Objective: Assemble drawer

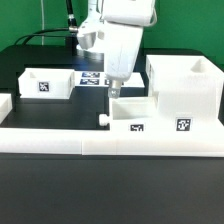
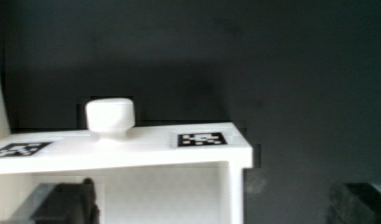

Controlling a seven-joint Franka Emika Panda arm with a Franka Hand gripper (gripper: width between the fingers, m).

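The tall open-front box housing [image 1: 186, 88] stands at the exterior view's right. One tray [image 1: 46, 83] sits at the left. The second tray [image 1: 137, 113] lies in the middle, against the housing, with its knob [image 1: 103, 119] pointing left. My gripper [image 1: 113, 88] hangs open just above this tray's back part. In the wrist view the tray's front panel [image 2: 151, 150] shows with its knob [image 2: 110, 114] and two tags. My gripper [image 2: 213, 205] is open and empty. One dark finger [image 2: 62, 200] is over the tray's inside, the other [image 2: 368, 198] over the black table, so the jaws straddle the tray's side wall.
A long low white border bar [image 1: 100, 142] runs along the table's front. The marker board [image 1: 92, 78] lies flat behind my gripper. Black table [image 1: 40, 112] lies between the left tray and the middle tray.
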